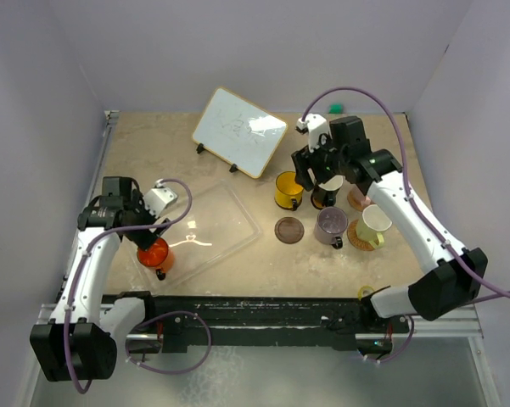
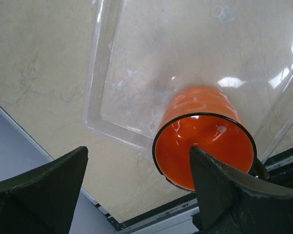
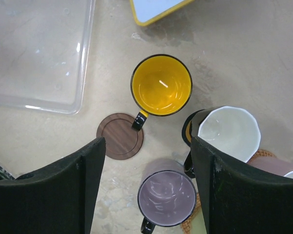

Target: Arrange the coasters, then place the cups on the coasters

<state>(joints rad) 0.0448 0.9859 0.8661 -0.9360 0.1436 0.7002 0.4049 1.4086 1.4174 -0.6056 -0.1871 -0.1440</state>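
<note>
The orange-red cup (image 1: 154, 253) (image 2: 205, 141) stands in the near corner of the clear tray (image 1: 225, 222). My left gripper (image 1: 154, 232) (image 2: 136, 163) is open right over it, one finger above the cup's mouth and the other outside its rim. My right gripper (image 1: 316, 181) (image 3: 146, 165) hangs open above the cup group, holding nothing. Below it are the yellow cup (image 3: 161, 85), a bare dark brown coaster (image 3: 120, 136) (image 1: 289, 229), the mauve cup (image 3: 166, 200) and the black cup with white interior (image 3: 229, 129). The pale yellow-green cup (image 1: 376, 221) sits on a tan woven coaster (image 1: 362, 239).
A small whiteboard (image 1: 238, 132) stands propped at the back centre. The white-pink cup (image 1: 358, 197) is behind the right arm. A green object (image 1: 335, 107) lies by the back wall. Side walls enclose the table.
</note>
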